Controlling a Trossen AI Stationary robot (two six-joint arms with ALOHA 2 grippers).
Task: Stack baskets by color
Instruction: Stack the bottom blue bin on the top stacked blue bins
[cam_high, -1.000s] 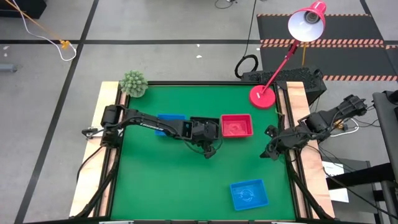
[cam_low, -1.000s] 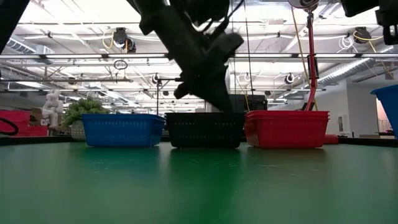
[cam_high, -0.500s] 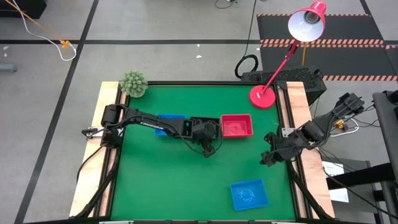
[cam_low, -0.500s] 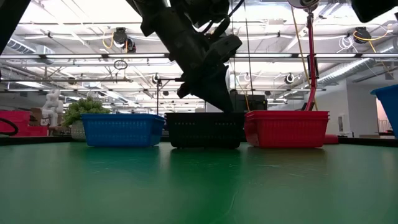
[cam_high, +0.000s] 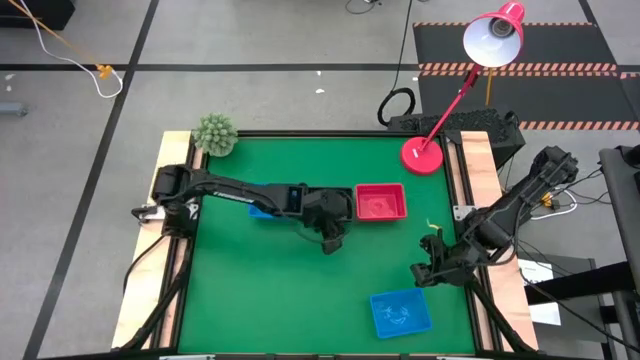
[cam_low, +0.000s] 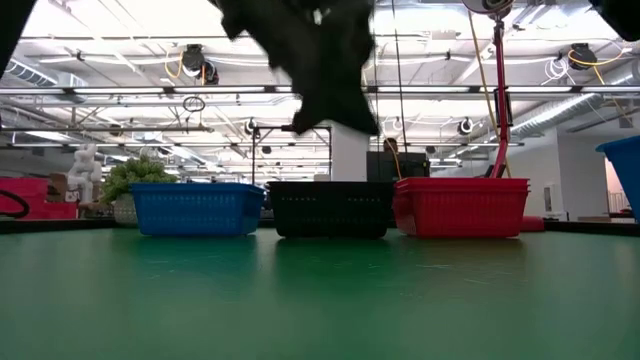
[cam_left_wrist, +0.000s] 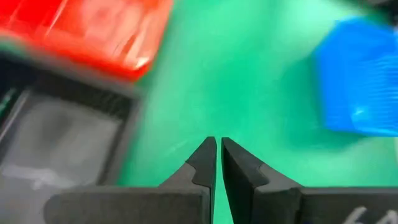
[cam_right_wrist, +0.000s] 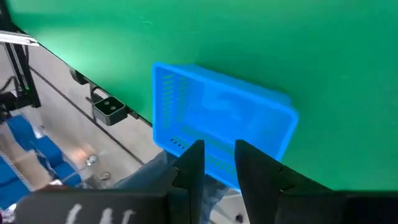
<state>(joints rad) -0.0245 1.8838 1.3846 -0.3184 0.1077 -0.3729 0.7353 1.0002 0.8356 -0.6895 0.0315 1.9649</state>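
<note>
Three baskets stand in a row at mid-table: a blue one (cam_low: 197, 208), a black one (cam_low: 330, 208) and a red one (cam_low: 460, 206). My left gripper (cam_high: 330, 240) hangs above the black basket (cam_left_wrist: 62, 130), clear of it, its fingertips almost together with nothing between them. A loose blue basket (cam_high: 400, 312) rests flat on the mat near the front right. My right gripper (cam_high: 425, 272) hovers just beyond it, toward the far side. It is open by a narrow gap and points down at the basket (cam_right_wrist: 224, 121).
A red lamp base (cam_high: 422, 157) stands at the table's far right corner and a small green plant (cam_high: 214, 133) at the far left corner. Bare green mat (cam_high: 290, 300) lies in front of the row of baskets. The loose blue basket sits close to the near edge.
My left gripper has risen from the black basket's rim and now hangs clear above it. My right gripper has gone from the right edge toward the near edge, coming down toward the loose blue basket, and has rolled at the wrist. No basket has moved.
</note>
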